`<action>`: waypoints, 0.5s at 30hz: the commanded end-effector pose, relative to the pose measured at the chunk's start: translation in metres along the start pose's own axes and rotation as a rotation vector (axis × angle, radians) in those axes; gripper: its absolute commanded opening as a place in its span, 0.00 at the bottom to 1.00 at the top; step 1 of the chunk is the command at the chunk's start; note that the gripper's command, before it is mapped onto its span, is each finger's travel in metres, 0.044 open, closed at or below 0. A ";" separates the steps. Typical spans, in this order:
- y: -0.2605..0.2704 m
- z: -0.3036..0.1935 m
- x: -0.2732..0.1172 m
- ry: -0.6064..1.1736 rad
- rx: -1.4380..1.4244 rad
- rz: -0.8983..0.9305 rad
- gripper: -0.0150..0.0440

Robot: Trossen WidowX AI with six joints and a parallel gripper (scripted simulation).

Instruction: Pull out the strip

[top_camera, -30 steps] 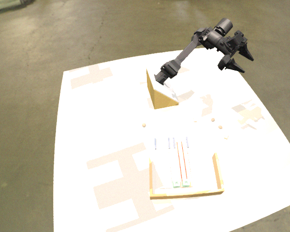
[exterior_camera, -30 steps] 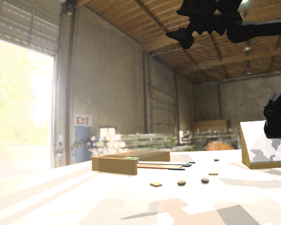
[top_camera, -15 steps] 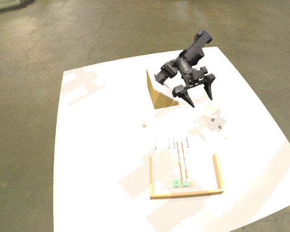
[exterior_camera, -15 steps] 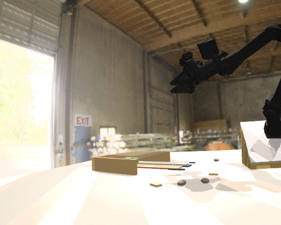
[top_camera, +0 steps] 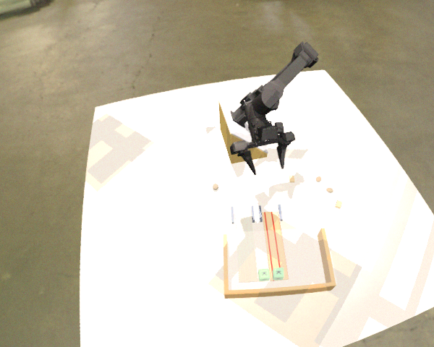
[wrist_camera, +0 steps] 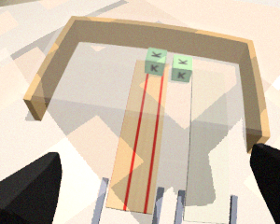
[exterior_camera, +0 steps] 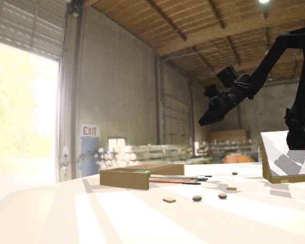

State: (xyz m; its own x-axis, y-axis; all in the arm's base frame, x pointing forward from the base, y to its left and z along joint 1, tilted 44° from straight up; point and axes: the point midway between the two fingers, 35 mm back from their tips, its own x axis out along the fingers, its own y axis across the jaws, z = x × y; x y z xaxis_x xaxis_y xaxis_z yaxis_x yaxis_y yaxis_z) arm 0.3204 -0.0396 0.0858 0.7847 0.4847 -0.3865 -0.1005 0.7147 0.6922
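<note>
You've got gripper (top_camera: 268, 170) (exterior_camera: 201, 124) (wrist_camera: 161, 160) open, nothing btwn fingers, up above table (top_camera: 153, 242) (exterior_camera: 157, 223). Past it, red-lined strip (top_camera: 275, 242) (exterior_camera: 173, 180) (wrist_camera: 141, 140) runs out flat, your K cube (top_camera: 278, 273) (exterior_camera: 149, 173) (wrist_camera: 156, 61) on its far end. Other K cube (top_camera: 263, 275) (wrist_camera: 182, 68) just beside, btwn that & pale strip (top_camera: 247, 261) (wrist_camera: 207, 140). Wood wall (top_camera: 278, 291) (exterior_camera: 123, 179) (wrist_camera: 154, 35) behind both.

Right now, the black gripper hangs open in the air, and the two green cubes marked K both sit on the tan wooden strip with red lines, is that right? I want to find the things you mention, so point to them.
Not quite: in the wrist view, only one green cube marked K (top_camera: 278, 273) (wrist_camera: 155, 61) sits on the tan wooden strip with red lines (top_camera: 274, 238) (wrist_camera: 139, 140); the other (top_camera: 263, 274) (wrist_camera: 182, 68) is beside that strip. The black gripper (top_camera: 268, 171) does hang open.
</note>
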 end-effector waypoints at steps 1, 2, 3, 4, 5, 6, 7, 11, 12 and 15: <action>-0.003 -0.005 0.000 0.008 0.002 -0.009 0.93; -0.003 -0.005 0.000 0.008 0.002 -0.009 0.93; -0.003 -0.005 0.000 0.008 0.002 -0.009 0.93; -0.003 -0.005 0.000 0.008 0.002 -0.009 0.93; -0.003 -0.005 0.000 0.008 0.002 -0.009 0.93; -0.003 -0.005 0.000 0.008 0.002 -0.009 0.93; -0.003 -0.005 0.000 0.008 0.002 -0.009 0.93; -0.003 -0.005 0.000 0.008 0.002 -0.009 0.93; -0.003 -0.005 0.000 0.008 0.002 -0.009 0.93; -0.004 -0.003 0.006 0.035 0.012 -0.012 0.80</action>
State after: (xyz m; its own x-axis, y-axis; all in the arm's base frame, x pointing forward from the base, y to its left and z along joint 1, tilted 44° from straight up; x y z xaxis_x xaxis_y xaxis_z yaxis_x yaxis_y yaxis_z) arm 0.3181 -0.0383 0.0805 0.7762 0.4876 -0.3996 -0.0901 0.7132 0.6952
